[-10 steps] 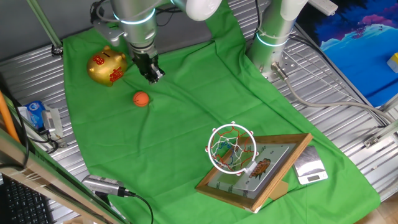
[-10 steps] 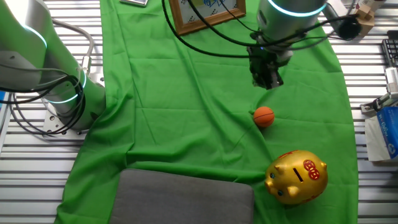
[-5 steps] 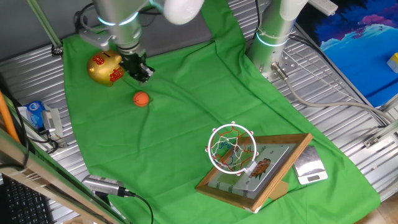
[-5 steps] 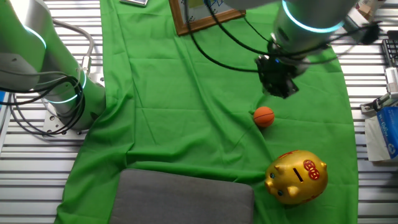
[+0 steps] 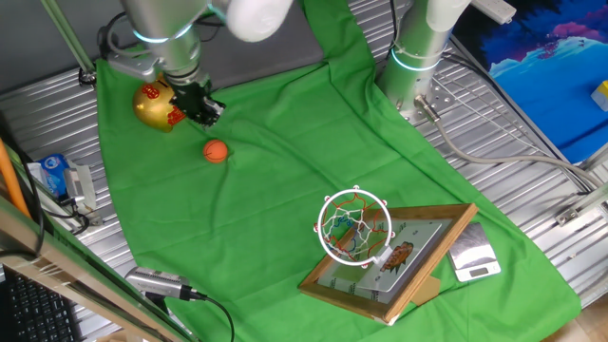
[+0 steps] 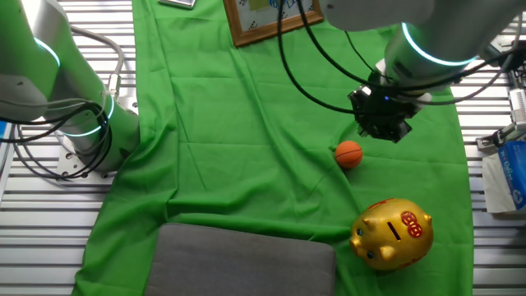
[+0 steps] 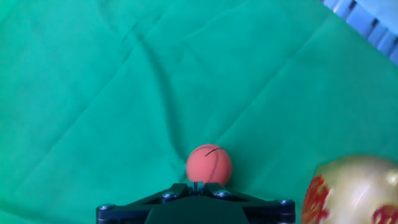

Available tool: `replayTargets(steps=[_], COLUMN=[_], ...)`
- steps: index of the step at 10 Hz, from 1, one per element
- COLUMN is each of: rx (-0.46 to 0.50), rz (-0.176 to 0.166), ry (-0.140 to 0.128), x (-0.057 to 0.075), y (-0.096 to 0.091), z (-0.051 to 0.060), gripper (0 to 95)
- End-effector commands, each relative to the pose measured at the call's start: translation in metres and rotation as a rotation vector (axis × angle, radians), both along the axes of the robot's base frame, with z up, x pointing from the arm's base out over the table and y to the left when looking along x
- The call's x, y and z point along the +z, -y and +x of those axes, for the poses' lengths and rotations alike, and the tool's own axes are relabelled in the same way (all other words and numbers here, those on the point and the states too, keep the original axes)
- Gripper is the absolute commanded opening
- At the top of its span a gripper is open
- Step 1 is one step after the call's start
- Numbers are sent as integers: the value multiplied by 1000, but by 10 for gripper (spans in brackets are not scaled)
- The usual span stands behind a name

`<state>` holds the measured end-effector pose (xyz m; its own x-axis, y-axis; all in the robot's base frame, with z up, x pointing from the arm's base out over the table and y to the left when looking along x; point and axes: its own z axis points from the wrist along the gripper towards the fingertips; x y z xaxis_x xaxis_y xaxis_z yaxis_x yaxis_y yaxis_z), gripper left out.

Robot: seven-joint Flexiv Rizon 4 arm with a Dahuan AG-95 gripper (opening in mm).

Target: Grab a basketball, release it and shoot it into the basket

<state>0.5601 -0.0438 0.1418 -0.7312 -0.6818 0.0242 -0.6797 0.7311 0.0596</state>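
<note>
The small orange basketball (image 5: 217, 151) lies on the green cloth (image 5: 285, 180); it also shows in the other fixed view (image 6: 349, 154) and the hand view (image 7: 209, 165). My gripper (image 5: 207, 114) hangs above the cloth, a little beyond the ball and next to the gold piggy bank, apart from both. In the other fixed view the gripper (image 6: 385, 127) is up and right of the ball. In the hand view the gripper (image 7: 198, 185) has its fingers pressed together, empty. The basket (image 5: 354, 226), a white ring with red-and-white net, stands on its wooden-framed backboard (image 5: 394, 261) at the near right.
A gold piggy bank (image 5: 157, 104) stands left of the gripper, and shows in the hand view (image 7: 351, 190) at lower right. A second arm's base (image 5: 418, 57) stands at the back. A grey pad (image 6: 246, 259) lies on the cloth's edge. A blue carton (image 5: 55, 171) sits at the left.
My gripper has moved sideways from above the ball's far side toward the piggy bank. The ball and the basket have not moved.
</note>
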Motion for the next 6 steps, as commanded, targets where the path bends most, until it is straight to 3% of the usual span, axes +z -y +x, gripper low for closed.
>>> replayTargets(steps=[1,6], rx=[63,43], rz=[6,-6], ry=[12,2], x=[1,1], y=[0,0], z=[-1,-1], gripper=[0,0])
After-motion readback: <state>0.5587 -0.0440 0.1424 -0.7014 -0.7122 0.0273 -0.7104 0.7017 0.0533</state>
